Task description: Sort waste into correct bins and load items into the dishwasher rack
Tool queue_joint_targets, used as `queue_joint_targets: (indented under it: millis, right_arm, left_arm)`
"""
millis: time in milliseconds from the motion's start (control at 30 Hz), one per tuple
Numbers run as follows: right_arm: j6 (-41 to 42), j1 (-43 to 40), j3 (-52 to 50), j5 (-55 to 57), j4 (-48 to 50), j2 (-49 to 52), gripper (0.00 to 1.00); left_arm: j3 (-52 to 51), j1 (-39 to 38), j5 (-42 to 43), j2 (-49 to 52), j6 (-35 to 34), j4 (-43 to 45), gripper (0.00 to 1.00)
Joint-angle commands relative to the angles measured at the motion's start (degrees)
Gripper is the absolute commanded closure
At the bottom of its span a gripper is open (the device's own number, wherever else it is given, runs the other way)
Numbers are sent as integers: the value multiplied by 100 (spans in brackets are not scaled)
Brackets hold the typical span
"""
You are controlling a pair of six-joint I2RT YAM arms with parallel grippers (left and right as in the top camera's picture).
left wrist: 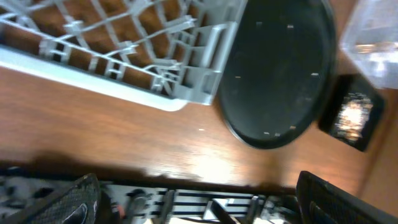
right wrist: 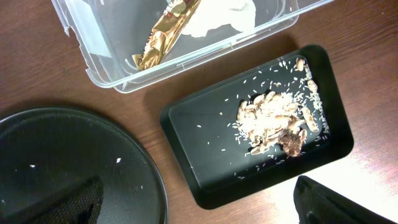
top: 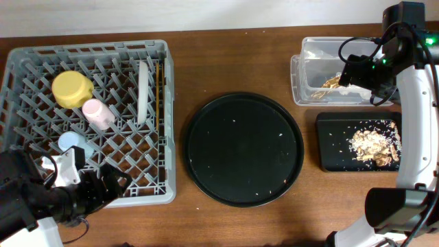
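The grey dishwasher rack (top: pixel 164 123) at the left holds a yellow bowl (top: pixel 72 89), a pink cup (top: pixel 98 114), a light-blue cup (top: pixel 73 143), an upright grey plate (top: pixel 143 92) and thin chopsticks (top: pixel 159 86). My left gripper (top: pixel 113 185) hovers at the rack's near edge, open and empty (left wrist: pixel 202 205). In the clear tub (right wrist: pixel 112 68) lie a gold wrapper (right wrist: pixel 163 34) and a white napkin (right wrist: pixel 224 15). Beige food scraps (right wrist: pixel 273 118) sit in the shallow black tray (right wrist: pixel 205 143). My right gripper (top: pixel 348 72) hangs over the tub, open, holding nothing (right wrist: pixel 199 208).
A large round black tray (top: pixel 243 149) with a few crumbs lies mid-table between the rack and the bins. The rack's corner (left wrist: pixel 186 68) and the round tray (left wrist: pixel 277 68) show in the left wrist view. Bare wood runs along the front edge.
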Motion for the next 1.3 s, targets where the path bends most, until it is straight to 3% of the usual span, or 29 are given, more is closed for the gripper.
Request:
queue_joint_targets:
  millis: [0,133,200,367,667,700,733,833,900,1100,1267]
  right_arm:
    - [-37,-15,72,-13,0,-52,1]
    - [-37,-15,72,-13,-2,-52,1]
    - [-37,-15,72,-13,0,-52,1]
    - [-35,-15,72,-13,-2,-52,1]
    - [-37,-15,72,-13,0,-52,1]
    - [-37,-15,72,-13,0,-52,1]
    - [-35,-15,72,-13,-2,-52,1]
    - [-37,-15,72,-13,0,-52,1]
    - [-35,-15,72,-13,-2,-52,1]
    - [-37,-15,72,-13,0,-52,1]
    - [-35,-15,72,-13,-2,-52,1]
  left_arm:
    - [-87,-9,-391,-28,448,579,1]
    - [-452,-9,341,-28,2267,1078,1]
    - [-914,-11,787,-57,2682,1460,1]
    - [-2559,-321,1340,-673,2684,3230,1]
    - [-5567,-2026,1342,-2103,2675,8131,1]
    - [-5807,-2197,1198,-2291,2448,8673,1]
    - [-6000,-2358,684,-2474,1711,9036,1]
    - [-6179,-2588,-267,-2693,610,9099,1]
    - [-6279,-2761,-761,-2841,245,9141,1]
    - [-6356,-3311,-1775,-3390,236,9158,1]
    - [-6411,-3370,-1853,-3967,238,8966,1]
